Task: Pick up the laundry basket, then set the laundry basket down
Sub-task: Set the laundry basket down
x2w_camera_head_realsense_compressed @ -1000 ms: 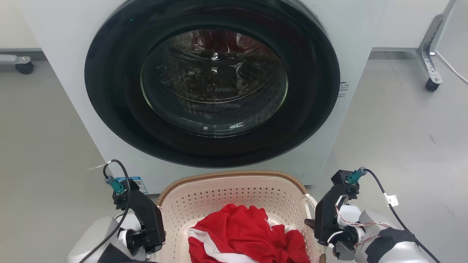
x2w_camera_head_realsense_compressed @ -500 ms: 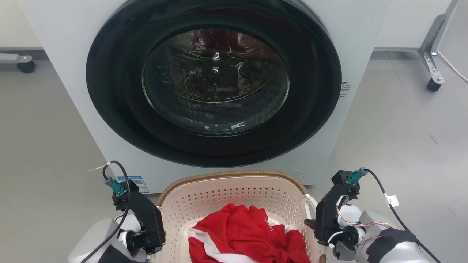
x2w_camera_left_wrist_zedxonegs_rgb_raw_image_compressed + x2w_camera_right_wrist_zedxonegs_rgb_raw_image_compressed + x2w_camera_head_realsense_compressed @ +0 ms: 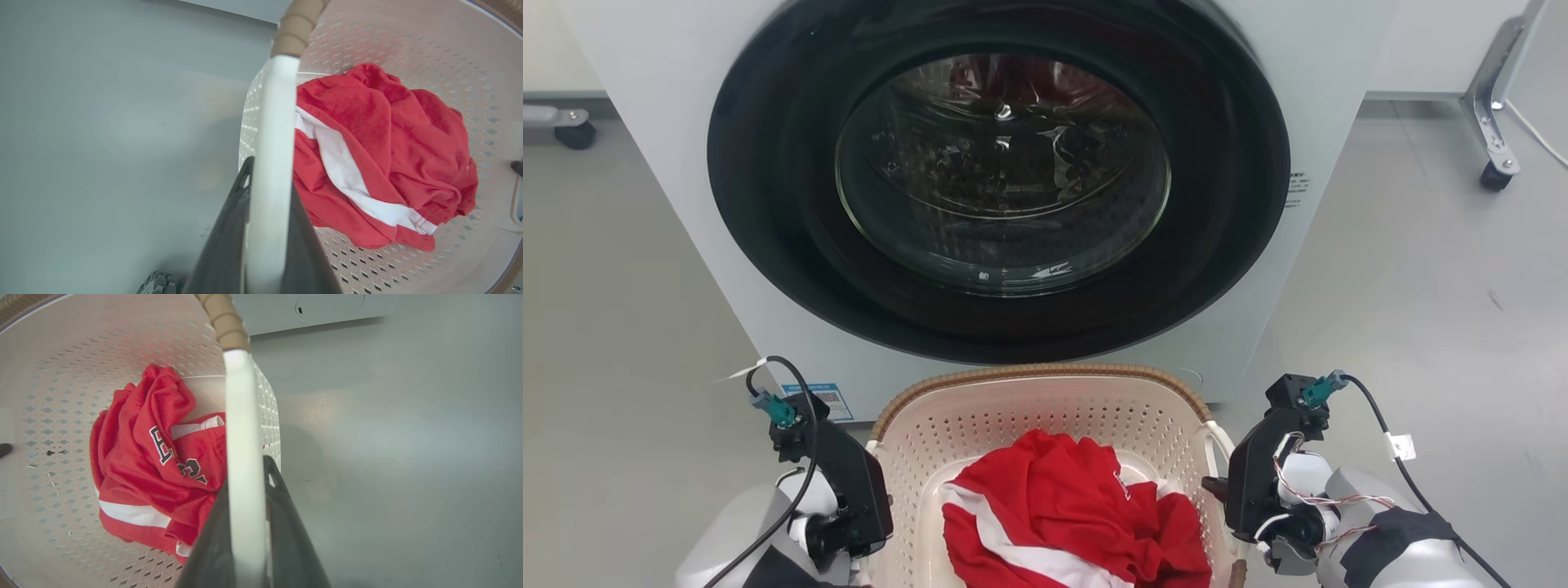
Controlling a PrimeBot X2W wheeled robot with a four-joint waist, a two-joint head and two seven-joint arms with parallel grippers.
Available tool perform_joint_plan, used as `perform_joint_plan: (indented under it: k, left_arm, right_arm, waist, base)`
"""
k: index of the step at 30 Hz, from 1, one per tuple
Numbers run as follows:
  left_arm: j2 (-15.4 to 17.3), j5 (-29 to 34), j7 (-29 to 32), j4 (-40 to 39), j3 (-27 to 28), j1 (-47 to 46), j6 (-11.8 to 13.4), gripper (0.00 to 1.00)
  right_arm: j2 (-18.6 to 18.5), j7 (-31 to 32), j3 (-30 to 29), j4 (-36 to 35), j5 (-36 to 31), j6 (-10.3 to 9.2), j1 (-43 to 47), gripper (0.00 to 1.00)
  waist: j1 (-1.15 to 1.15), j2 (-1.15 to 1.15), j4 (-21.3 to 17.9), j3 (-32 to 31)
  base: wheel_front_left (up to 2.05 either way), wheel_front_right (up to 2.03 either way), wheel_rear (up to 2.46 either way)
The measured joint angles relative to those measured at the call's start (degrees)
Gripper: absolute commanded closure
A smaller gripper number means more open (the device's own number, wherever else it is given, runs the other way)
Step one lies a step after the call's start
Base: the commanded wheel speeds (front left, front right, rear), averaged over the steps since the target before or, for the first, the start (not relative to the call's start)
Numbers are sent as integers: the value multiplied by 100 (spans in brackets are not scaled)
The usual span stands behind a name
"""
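**Step in hand (my judgement):** the carry phase of a two-arm lift. The laundry basket (image 3: 1045, 425) hangs or rests between my arms, directly before the washer (image 3: 1005, 188), with its far rim close to the washer's lower front panel. I cannot tell whether its base is clear of the floor (image 3: 1421, 286). A red garment (image 3: 1062, 514) with white stripes lies loose inside.

**Gripper state:** my left gripper (image 3: 269, 179) is clamped on the left handle (image 3: 273, 122), one dark finger against each face of the white bar. My right gripper (image 3: 245, 475) is clamped on the right handle (image 3: 241, 408) in the same way.

**Procedure:**
1. Move both arms at one rate, so the rim is level and the garment does not slide to one side.
2. Hold the clamping force constant. The handles look smooth and thin and could slip along the fingers.
3. Fix the spacing between the grippers. Pulling apart or pushing in would likely flex the perforated walls.
4. Keep the far rim off the washer's door.
5. Release only once the base rests flat on the floor.

**Arm pose:** both forearms are low at the basket's two sides. The arms are roughly mirrored, with the fingers running along the handles toward the brown rim.
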Motion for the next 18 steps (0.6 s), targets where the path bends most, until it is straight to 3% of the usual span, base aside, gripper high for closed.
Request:
perform_joint_plan:
  k: [18]
  left_arm:
    - [-80, 259, -1400, -185, -177, -13, 90, 100]
  right_arm:
    - [-10, -1114, 91, 45, -263, 0, -244, 100]
  waist:
    - [1, 0, -17, 895]
  base:
    - [0, 0, 0]
